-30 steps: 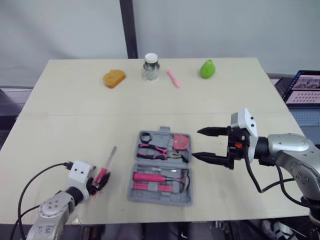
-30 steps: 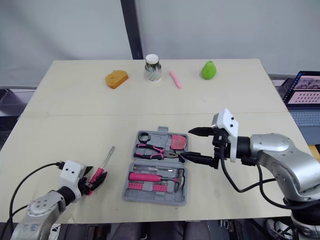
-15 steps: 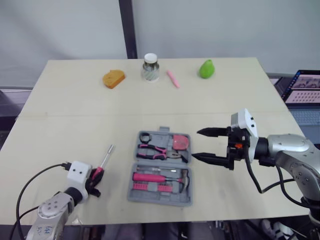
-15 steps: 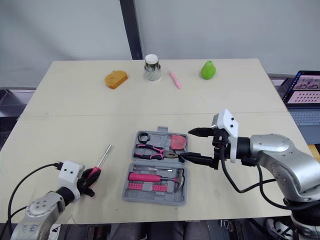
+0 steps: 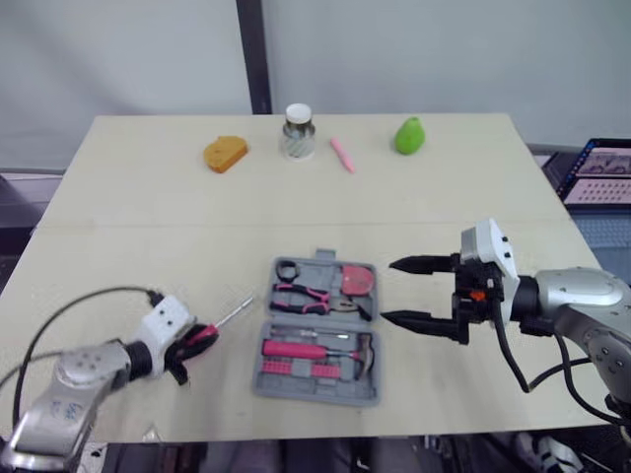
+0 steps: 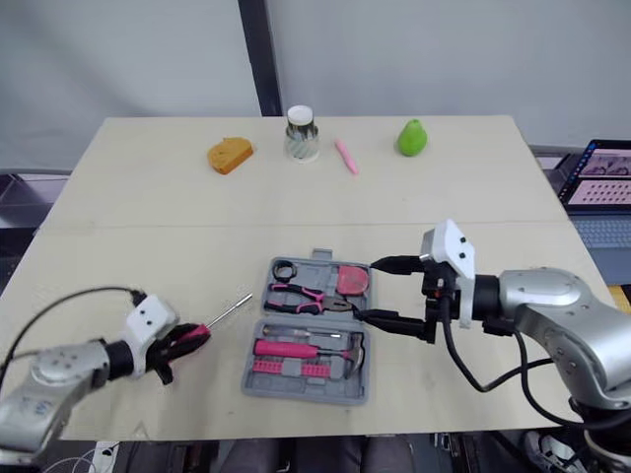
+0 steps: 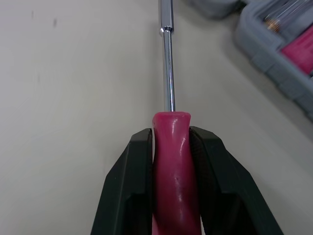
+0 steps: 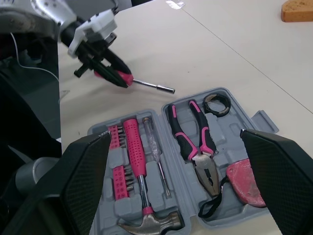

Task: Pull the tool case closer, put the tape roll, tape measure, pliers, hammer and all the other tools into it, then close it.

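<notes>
While the right tool (image 5: pixel 387 291) is hovering spread, the left tool (image 5: pixel 195 341), pinching the screwdriver (image 5: pixel 233 312), is swinging its shaft toward the tool case (image 5: pixel 306 387) for insertion.

Pink-handled screwdriver (image 7: pixel 168 73): handle mostly covered by left gripper (image 7: pixel 171 134); shaft tip cut off.
Grey tool case (image 7: pixel 279 44): cut off, blurred.
Pink tape measure (image 8: pixel 240 180), inside tool case: partly behind right gripper (image 8: pixel 178 142).
Open laptop (image 5: pixel 601 175), right of tool case: cut off.
</notes>
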{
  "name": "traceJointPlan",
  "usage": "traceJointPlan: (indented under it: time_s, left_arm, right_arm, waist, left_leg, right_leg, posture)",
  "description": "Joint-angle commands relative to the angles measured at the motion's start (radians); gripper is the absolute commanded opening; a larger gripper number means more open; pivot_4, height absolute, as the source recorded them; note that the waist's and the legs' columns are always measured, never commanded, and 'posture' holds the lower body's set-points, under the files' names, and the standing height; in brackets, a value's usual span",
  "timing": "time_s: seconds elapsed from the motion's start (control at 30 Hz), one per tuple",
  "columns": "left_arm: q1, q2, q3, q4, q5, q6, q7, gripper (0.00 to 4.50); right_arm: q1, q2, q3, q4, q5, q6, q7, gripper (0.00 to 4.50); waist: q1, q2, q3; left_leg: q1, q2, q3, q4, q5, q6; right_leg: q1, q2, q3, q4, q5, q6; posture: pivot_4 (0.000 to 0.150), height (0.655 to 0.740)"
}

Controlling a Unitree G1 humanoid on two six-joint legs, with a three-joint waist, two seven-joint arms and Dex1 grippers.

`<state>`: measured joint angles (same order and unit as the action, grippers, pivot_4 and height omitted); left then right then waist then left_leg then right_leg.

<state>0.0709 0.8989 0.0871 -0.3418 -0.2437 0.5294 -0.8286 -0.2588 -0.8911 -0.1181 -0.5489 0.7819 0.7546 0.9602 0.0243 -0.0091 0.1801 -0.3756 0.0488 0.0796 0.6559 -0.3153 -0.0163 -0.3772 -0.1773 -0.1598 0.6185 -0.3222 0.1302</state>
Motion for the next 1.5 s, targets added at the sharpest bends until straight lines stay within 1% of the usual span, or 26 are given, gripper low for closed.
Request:
traceJointPlan:
  time_s: [0.03,0.13,0.23,0.43,0.57,0.7,0.77,0.9,1.07,1.33,1.5]
  left_arm:
    - [-0.103,0.108,-0.065,-0.016,-0.024,0.002,-0.178,0.63]
    - [-0.231,0.169,-0.14,-0.013,-0.015,0.014,-0.268,0.63]
    - [-0.338,0.182,-0.213,-0.04,-0.012,0.069,-0.317,0.63]
    - [-0.465,0.185,-0.343,-0.187,-0.021,0.253,-0.348,0.63]
    - [-0.54,0.15,-0.399,-0.266,-0.041,0.371,-0.326,0.63]
    - [-0.535,0.122,-0.444,-0.351,-0.065,0.461,-0.293,0.63]
    - [-0.516,0.125,-0.463,-0.374,-0.062,0.45,-0.289,0.63]
    - [-0.514,0.091,-0.492,-0.358,-0.045,0.47,-0.23,0.63]
    - [-0.528,0.051,-0.539,-0.348,-0.044,0.503,-0.194,0.63]
    - [-0.539,-0.009,-0.617,-0.383,-0.052,0.578,-0.132,0.63]
    - [-0.576,-0.057,-0.67,-0.364,-0.033,0.588,-0.093,0.63]
  right_arm:
    - [0.009,-0.018,-0.004,-0.022,-0.022,-0.041,0.027,4.5]
    - [0.031,-0.026,-0.009,-0.031,-0.036,-0.046,0.024,4.5]
    - [0.067,-0.05,-0.01,-0.055,-0.05,-0.047,0.029,4.5]
    - [0.12,-0.088,-0.005,-0.104,-0.062,-0.045,0.022,4.5]
    - [0.149,-0.084,-0.005,-0.134,-0.054,-0.041,0.006,4.5]
    - [0.188,-0.071,-0.002,-0.164,-0.055,-0.036,-0.018,4.5]
    - [0.201,-0.069,-0.002,-0.176,-0.055,-0.034,-0.028,4.5]
    - [0.221,-0.07,-0.013,-0.195,-0.042,-0.026,-0.045,4.5]
    - [0.237,-0.073,-0.029,-0.215,-0.023,-0.014,-0.063,4.5]
    - [0.252,-0.077,-0.042,-0.233,-0.004,-0.001,-0.081,4.5]
    - [0.252,-0.077,-0.039,-0.233,-0.001,0.0,-0.086,4.5]
  waist:
    - [0.0,0.001,0.0]
    - [-0.002,0.001,0.0]
    - [0.0,0.0,0.0]
    - [0.0,-0.002,0.002]
    - [0.002,-0.006,0.004]
    - [0.001,-0.008,0.006]
    - [0.001,-0.009,0.006]
    - [0.004,-0.009,0.007]
    - [0.006,-0.01,0.007]
    - [0.006,-0.01,0.007]
    - [0.008,-0.01,0.007]
  left_leg:
    - [0.0,0.0,0.0,0.0,0.0,0.0]
    - [0.0,0.0,0.001,-0.002,0.0,0.0]
    - [0.0,0.0,0.002,-0.004,0.0,0.0]
    - [-0.001,0.0,0.002,-0.003,0.0,0.0]
    - [-0.001,0.001,0.001,0.001,0.0,0.0]
    - [-0.001,0.001,0.001,0.003,0.0,0.0]
    - [-0.001,0.002,0.0,0.003,0.0,0.0]
    - [-0.001,0.002,0.0,0.004,0.0,0.0]
    - [-0.003,0.002,-0.002,0.007,-0.001,0.0]
    - [-0.008,0.002,-0.008,0.01,0.0,0.0]
    - [-0.01,0.002,-0.01,0.011,0.0,0.0]
  right_leg:
    - [0.0,0.0,0.0,0.001,0.0,0.0]
    - [0.0,0.001,0.0,0.0,0.0,0.0]
    - [-0.001,0.001,0.0,0.0,0.0,0.0]
    - [-0.001,0.002,0.001,-0.001,0.0,0.0]
    - [-0.001,0.003,0.002,0.002,0.0,0.0]
    - [0.0,0.003,0.003,0.003,0.0,0.0]
    - [0.0,0.003,0.003,0.003,0.0,0.0]
    - [0.0,0.004,0.003,0.003,0.0,0.0]
    - [0.001,0.004,0.003,0.002,0.0,0.0]
    - [0.0,0.006,0.003,0.002,0.0,0.0]
    - [0.0,0.007,0.003,0.002,0.0,0.0]
  posture:
    - [0.15,0.74]
    - [0.15,0.74]
    - [0.15,0.74]
    - [0.15,0.74]
    - [0.15,0.74]
    - [0.15,0.74]
    - [0.15,0.74]
    - [0.15,0.74]
    - [0.15,0.74]
    - [0.15,0.74]
    - [0.15,0.74]
